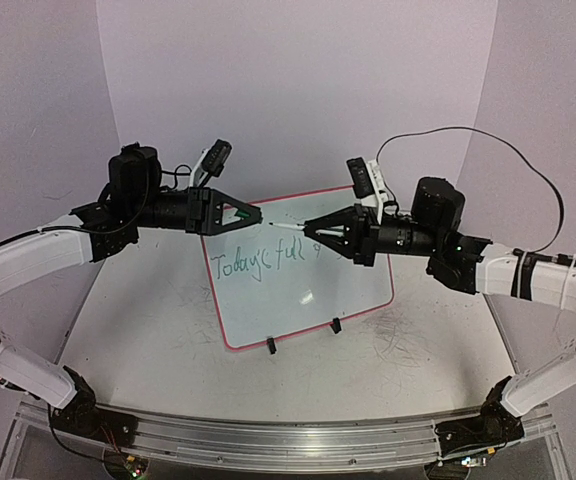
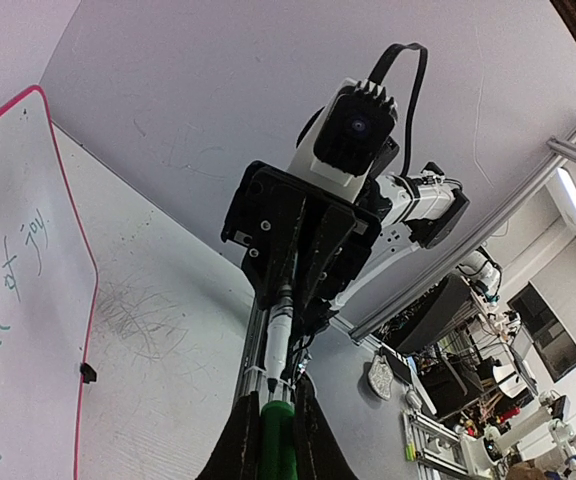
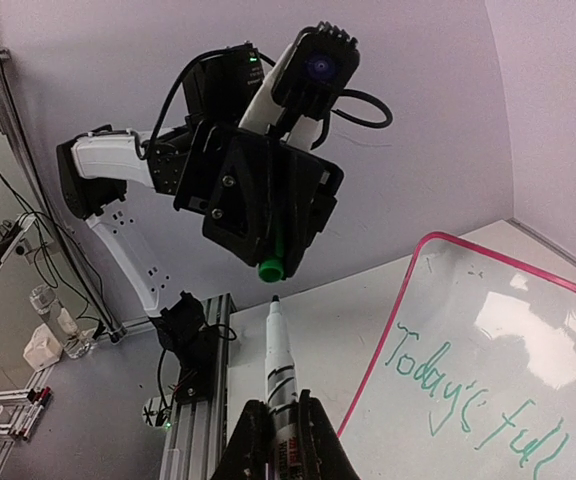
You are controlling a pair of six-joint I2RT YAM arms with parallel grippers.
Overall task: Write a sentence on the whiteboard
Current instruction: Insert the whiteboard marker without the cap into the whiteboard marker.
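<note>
Pale lilac panels (image 1: 298,80) wall the scuffed white table (image 1: 148,340) from nine through twelve to three o'clock, an aluminium rail (image 1: 288,445) at six.

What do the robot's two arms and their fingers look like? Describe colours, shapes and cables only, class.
The left arm and right arm have white shell links joined by black motor joints. The left gripper and right gripper are black triangular frames tapering to narrow fingers. A white-and-black camera tops each wrist; a thin black cable loops from the right one.
</note>
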